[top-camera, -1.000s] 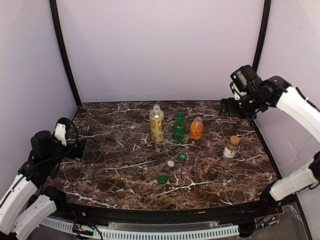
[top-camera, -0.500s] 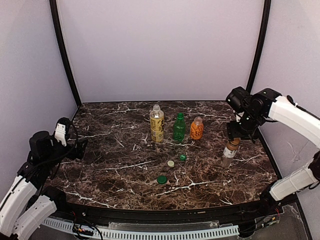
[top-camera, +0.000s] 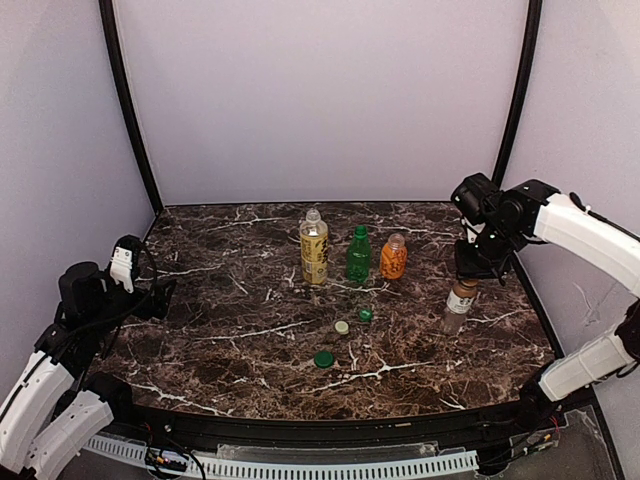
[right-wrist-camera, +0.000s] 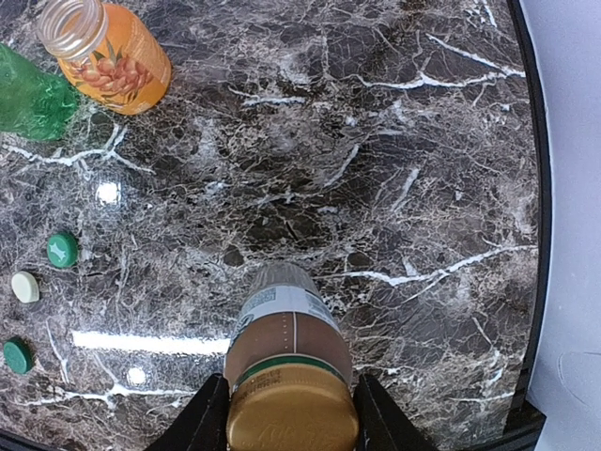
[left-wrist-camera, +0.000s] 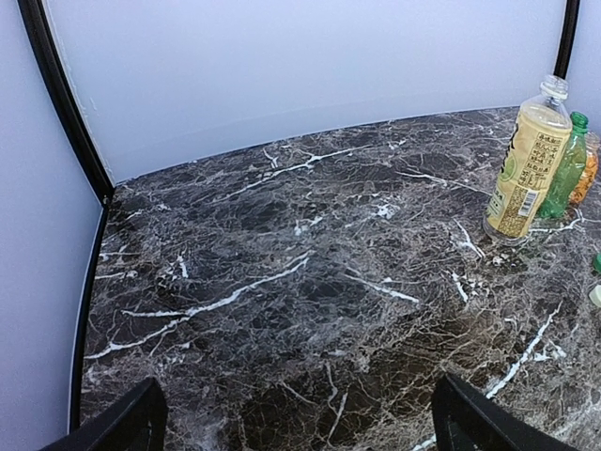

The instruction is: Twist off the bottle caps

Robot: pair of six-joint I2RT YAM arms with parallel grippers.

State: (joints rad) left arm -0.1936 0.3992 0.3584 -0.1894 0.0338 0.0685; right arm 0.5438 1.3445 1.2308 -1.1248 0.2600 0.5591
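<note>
A: Near edge first. Left side?

B: Left fingers [left-wrist-camera: 131,427] are released and spread wide, with nothing between them. They hang high over the left side of the counter [top-camera: 230,330], well apart from every bottle.

A: Loose items, mid-counter?

B: Three caps lie flat near the middle. The large green cap [top-camera: 324,359] is nearest. The pale cap [top-camera: 342,327] is behind it, and the small green cap [top-camera: 366,314] is just beside the pale one, on its right.

A: Right side?

B: The slim bottle [top-camera: 456,312] stands upright near the right edge, apart from the others. Its white label sits below the neck, and the gold cap [right-wrist-camera: 292,413] is on the neck. Right fingers [right-wrist-camera: 199,418] sit over it from above. In the wrist view, one finger is on each side of the cap, so I record it as closing on the gold cap, not yet grasping it.

A: Far row?

B: Three bottles stand upright in a line behind the loose caps, toward the back wall. The yellow bottle [top-camera: 314,252] is on the left, the green bottle [top-camera: 358,257] in the middle and the orange bottle [top-camera: 393,259] on the right. They stand near one another, but I cannot tell whether they touch. The orange bottle's mouth is open, as the right wrist view shows. I cannot judge the top of the green bottle.
</note>
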